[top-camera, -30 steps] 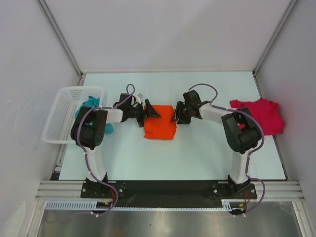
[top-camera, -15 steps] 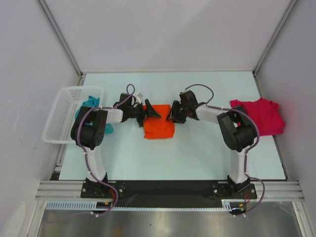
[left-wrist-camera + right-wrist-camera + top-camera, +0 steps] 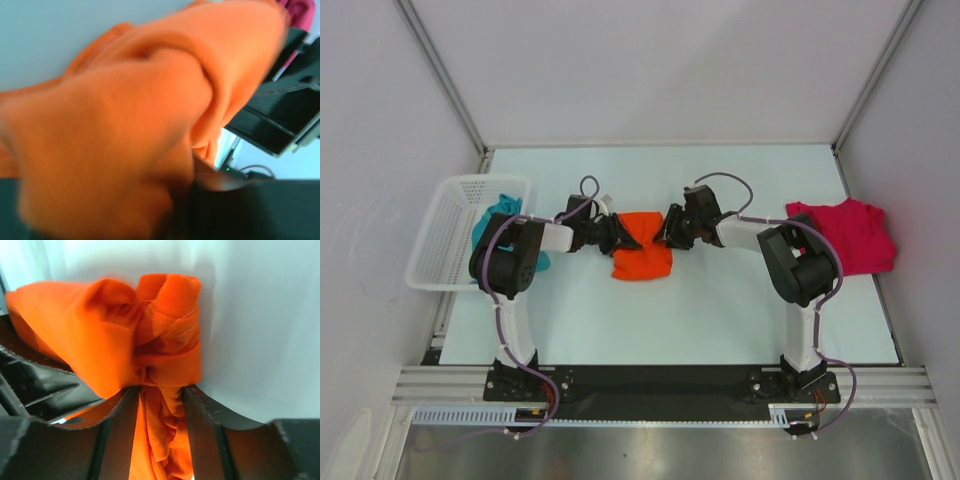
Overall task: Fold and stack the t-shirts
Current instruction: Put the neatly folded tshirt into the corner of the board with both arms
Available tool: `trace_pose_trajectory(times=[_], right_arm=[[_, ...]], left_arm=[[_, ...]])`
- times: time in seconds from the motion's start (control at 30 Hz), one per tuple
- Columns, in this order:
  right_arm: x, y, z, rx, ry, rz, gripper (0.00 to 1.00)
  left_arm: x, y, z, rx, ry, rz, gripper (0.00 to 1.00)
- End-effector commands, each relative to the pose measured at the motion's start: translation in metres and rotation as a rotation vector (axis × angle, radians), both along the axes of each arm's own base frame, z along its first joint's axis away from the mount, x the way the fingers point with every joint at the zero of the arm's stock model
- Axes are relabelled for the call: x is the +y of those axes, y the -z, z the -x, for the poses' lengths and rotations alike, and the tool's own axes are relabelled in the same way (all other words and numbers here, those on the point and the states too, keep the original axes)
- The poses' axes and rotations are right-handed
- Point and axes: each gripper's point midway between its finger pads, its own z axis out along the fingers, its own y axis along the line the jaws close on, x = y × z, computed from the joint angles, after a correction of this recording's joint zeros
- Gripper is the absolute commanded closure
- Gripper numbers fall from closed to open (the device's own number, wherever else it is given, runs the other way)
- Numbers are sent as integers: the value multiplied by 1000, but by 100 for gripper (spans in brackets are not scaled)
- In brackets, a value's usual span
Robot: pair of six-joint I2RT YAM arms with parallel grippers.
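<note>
The right fingers (image 3: 669, 228) are clamped on the orange t-shirt (image 3: 642, 258): in the right wrist view a twisted bunch of its cloth, with a ribbed hem on top, is squeezed between the two black fingers (image 3: 202, 412), and more orange fabric (image 3: 100, 340) spills out to their left and down between them. The left fingers (image 3: 618, 238) meet the same shirt from the opposite side, pressed against its left edge. In the left wrist view the blurred orange cloth (image 3: 125, 125) fills nearly everything in front of them and the fingers themselves show dark and blurred at the bottom left and right, with the fabric between them. Seen from above, the orange t-shirt lies as a compact folded bundle on the pale bench (image 3: 720, 310), directly between the two sets of fingers, with its top corners lying on the far side and its lower part hanging toward the near side. The red t-shirt (image 3: 850, 232) lies loosely folded on the bench well to the right of the right fingers, beyond that arm's elbow. The teal t-shirt (image 3: 502, 212) sits well to the left of the left fingers, draped over the right-hand wall of the white mesh basket (image 3: 440, 240), partly inside it and partly hanging out.
</note>
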Motion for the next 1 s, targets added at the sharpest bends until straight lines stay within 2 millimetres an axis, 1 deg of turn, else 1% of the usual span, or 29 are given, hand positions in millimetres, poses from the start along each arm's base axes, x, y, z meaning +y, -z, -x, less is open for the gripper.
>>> trace_pose_trajectory(times=[0.0,0.03,0.07,0.1,0.2,0.23,0.33,0.37,0.4,0.47,0.5,0.53,0.6,0.67,0.73,0.97], right_arm=[[-6,37,30,99,-22,54,58],[-5,36,30,99,-26,43,82],[-6,36,31,100,-22,43,95],[-5,35,31,92,-20,43,100],[-8,30,29,66,-11,66,100],[-7,26,30,52,-12,75,100],[-10,12,25,14,-1,97,100],[-12,4,22,-5,8,99,100],[-13,2,22,-6,9,105,100],[-14,-8,17,-29,19,113,100],[-14,-14,17,-39,15,119,100],[-14,-22,14,-55,17,118,100],[-16,-30,12,-70,25,134,100],[-19,-46,7,-108,39,140,100],[-22,-59,5,-133,41,148,100],[-33,-91,-1,-193,71,184,100]], left_arm=[[12,51,36,117,15,-165,82],[12,54,37,127,15,-169,91],[13,55,38,133,13,-170,92],[13,57,39,141,12,-175,94],[14,56,40,139,5,-190,97],[14,53,38,128,0,-198,99],[10,35,29,76,2,-201,100],[10,33,30,80,8,-220,100],[8,22,26,63,10,-221,100],[4,13,22,41,18,-224,100],[0,2,18,23,23,-217,100],[-2,-3,15,12,23,-214,100],[-8,-18,10,-8,33,-198,100],[-14,-31,7,-34,40,-191,100],[-18,-48,2,-65,40,-182,100],[-36,-87,-5,-130,60,-153,100]])
